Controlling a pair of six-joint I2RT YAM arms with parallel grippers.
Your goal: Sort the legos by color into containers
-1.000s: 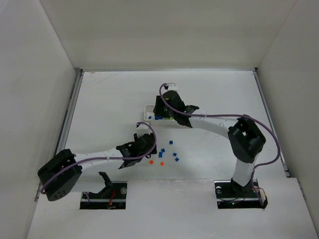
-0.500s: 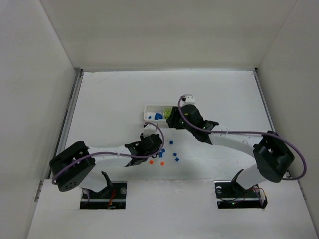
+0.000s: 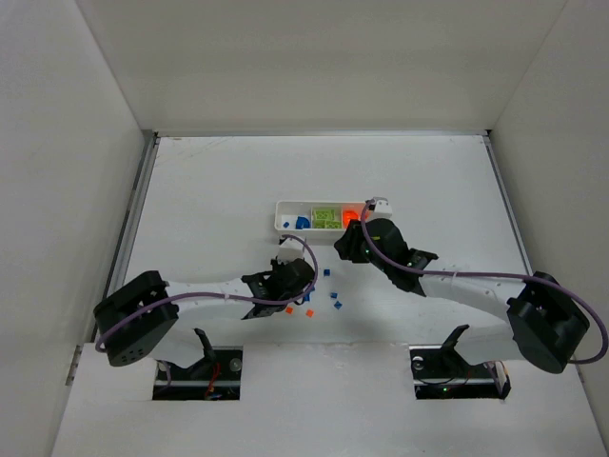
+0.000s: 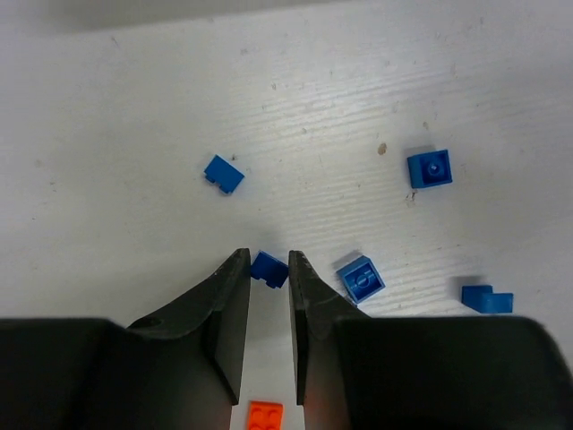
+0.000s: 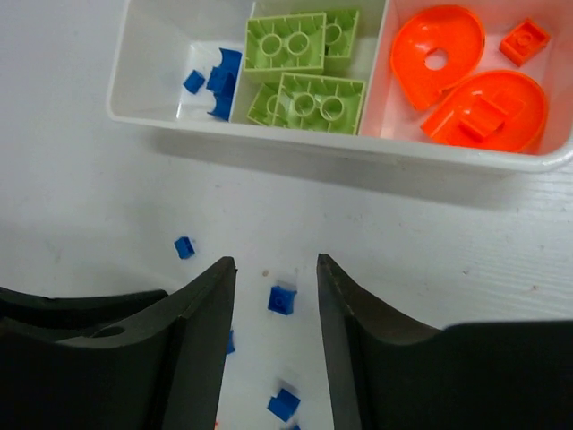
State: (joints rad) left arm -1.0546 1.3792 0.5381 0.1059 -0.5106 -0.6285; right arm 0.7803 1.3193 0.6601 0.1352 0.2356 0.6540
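Inside white tray (image 5: 340,150), lime blocks (image 5: 322,103), orange discs (image 5: 412,43), blue bits (image 5: 222,76)

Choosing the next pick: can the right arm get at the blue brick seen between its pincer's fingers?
Probably yes. The blue brick lies uncovered on the table, in line with the open right pincer; the tray stands beyond it.
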